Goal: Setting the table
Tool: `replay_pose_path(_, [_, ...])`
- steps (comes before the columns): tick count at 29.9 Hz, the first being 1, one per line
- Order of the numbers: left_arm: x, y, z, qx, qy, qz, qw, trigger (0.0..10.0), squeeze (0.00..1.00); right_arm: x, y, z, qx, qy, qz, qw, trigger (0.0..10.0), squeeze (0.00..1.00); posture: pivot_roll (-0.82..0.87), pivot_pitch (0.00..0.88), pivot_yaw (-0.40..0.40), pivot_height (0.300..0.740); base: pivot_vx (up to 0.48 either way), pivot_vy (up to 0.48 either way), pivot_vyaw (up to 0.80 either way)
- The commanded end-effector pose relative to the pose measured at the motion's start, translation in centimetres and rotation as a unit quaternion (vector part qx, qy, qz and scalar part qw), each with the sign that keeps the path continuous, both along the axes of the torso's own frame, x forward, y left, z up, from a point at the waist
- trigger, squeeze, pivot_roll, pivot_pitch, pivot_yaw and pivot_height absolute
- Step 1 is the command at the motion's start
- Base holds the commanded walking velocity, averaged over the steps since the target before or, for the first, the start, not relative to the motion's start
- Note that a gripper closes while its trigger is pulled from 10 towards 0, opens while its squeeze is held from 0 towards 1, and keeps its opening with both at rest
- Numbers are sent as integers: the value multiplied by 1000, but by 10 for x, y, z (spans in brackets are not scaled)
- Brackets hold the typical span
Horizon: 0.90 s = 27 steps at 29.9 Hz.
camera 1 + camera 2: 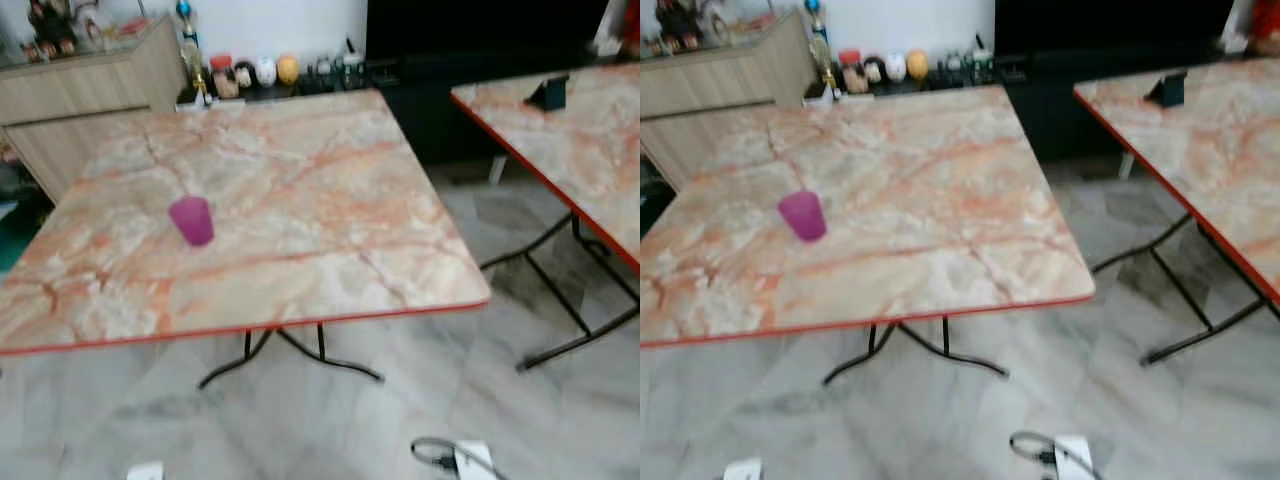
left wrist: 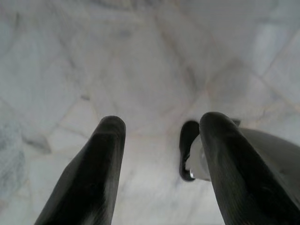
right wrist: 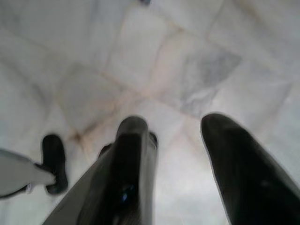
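A small purple cup stands upright on the left part of a square marble-pattern folding table with a red edge. In the left wrist view my left gripper hangs open over the pale floor with nothing between its fingers. My right gripper is likewise open above the floor tiles and holds nothing. Both arms hang low, away from the table.
A second marble-pattern table stands to the right, with a dark object on it. A wooden cabinet and a low shelf of small ornaments line the back wall. A cable and plug lie on the floor in front.
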State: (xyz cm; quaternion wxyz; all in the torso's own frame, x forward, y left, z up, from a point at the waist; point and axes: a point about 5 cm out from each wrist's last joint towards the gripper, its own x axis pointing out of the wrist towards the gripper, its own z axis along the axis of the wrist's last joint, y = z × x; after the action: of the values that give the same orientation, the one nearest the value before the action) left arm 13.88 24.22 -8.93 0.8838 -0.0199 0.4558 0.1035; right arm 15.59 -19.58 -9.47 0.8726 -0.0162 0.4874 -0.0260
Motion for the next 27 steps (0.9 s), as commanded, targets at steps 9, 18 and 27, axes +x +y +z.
replay_pose_path(9, [-5, 4, 0, 18, 2, 3, 1000, 10000, 0, -2, 3, -1, 10, 1, -6, 1000, 10000, 0, -69, 0, 59, 707, 0, 0, 0])
replay_pose_path(18, [-2, 4, 3, 34, -29, -5, 999, 10000, 0, -4, 2, -2, 12, 3, -5, 1000, 10000, 0, -58, 0, 61, 707, 0, 0, 0])
replay_pose_path(27, [32, 15, 72, 107, -306, -55, 945, 10000, 0, -4, 1, -2, 11, 3, -3, 1000, 10000, 0, -43, 0, 55, 707, 0, 0, 0])
